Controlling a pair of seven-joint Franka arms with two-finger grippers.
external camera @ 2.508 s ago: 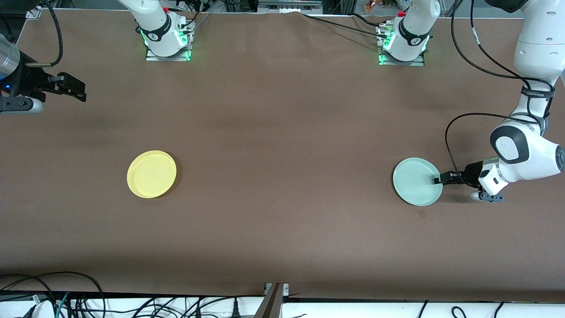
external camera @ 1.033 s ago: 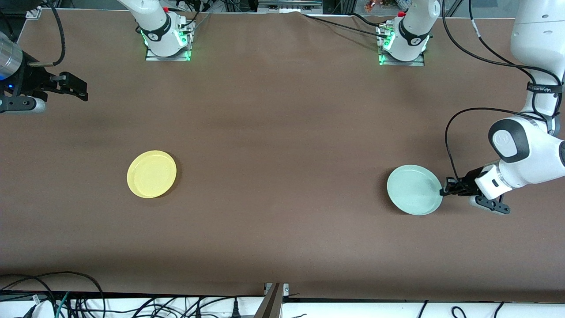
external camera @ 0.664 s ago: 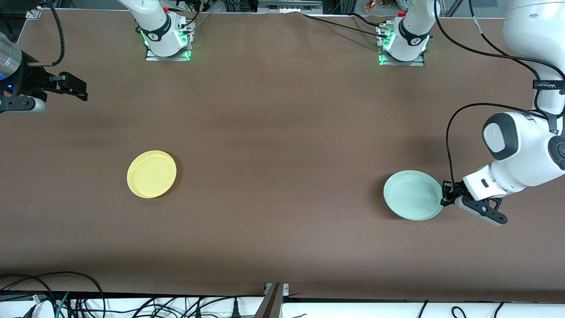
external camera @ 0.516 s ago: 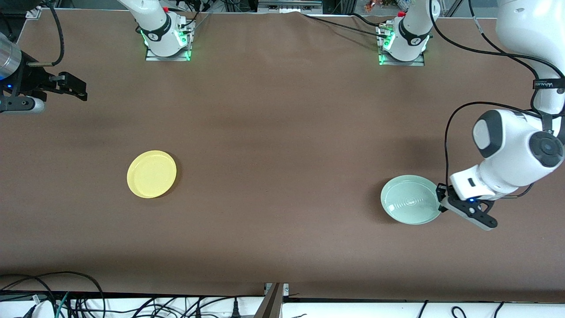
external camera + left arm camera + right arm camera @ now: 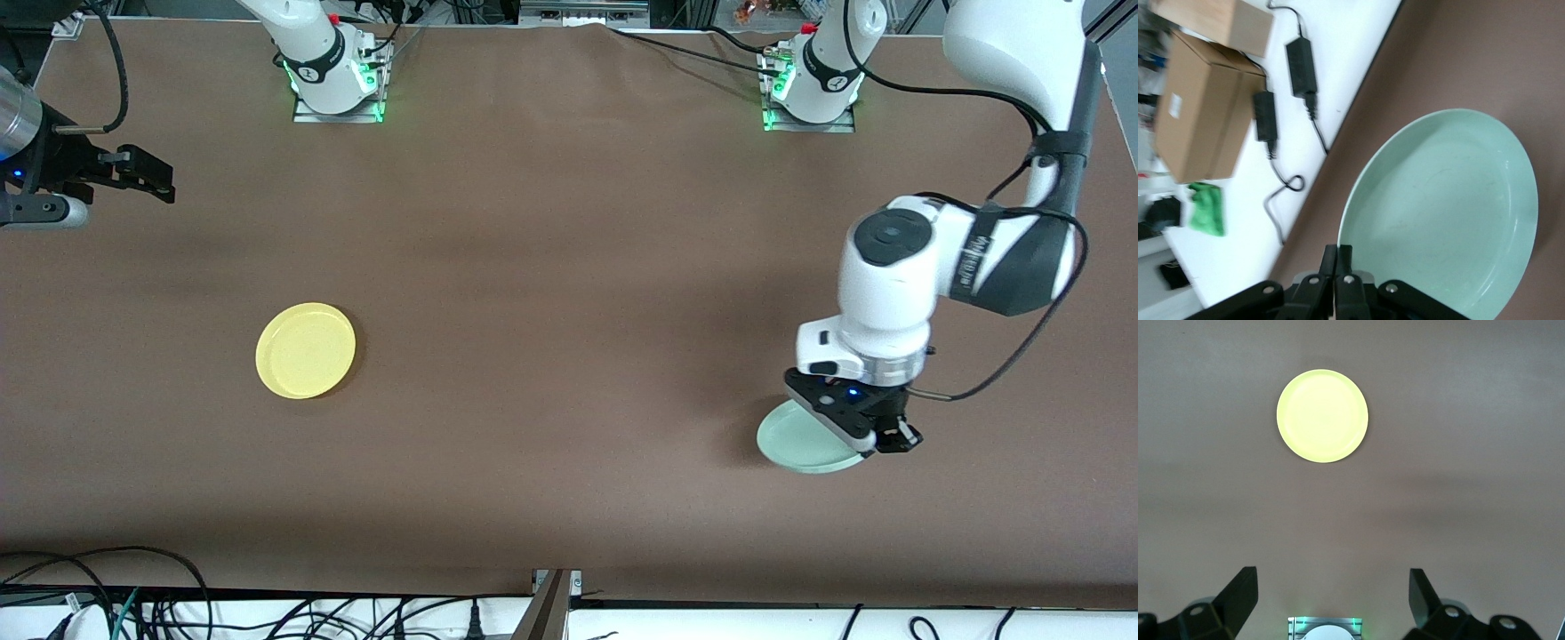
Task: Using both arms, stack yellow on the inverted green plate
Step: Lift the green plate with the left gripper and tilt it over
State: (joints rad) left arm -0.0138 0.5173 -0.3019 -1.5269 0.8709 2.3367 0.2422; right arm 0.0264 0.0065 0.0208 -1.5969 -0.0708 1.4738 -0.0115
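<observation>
The left gripper (image 5: 889, 437) pinches the smooth mint green plate (image 5: 797, 442) by its rim above the brown bench (image 5: 569, 267); the right gripper (image 5: 1331, 587) waits, fingers spread, well away from the glossy round yellow (image 5: 305, 350).

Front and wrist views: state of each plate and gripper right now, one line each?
green plate: pinched at its rim, tilted over the table at the left arm's end, mid-flip.
yellow: flat on the table, rim up, untouched, toward the right arm's end.
left gripper: shut on the green plate's rim.
right gripper: open, empty, waiting over the table at the right arm's end.
</observation>
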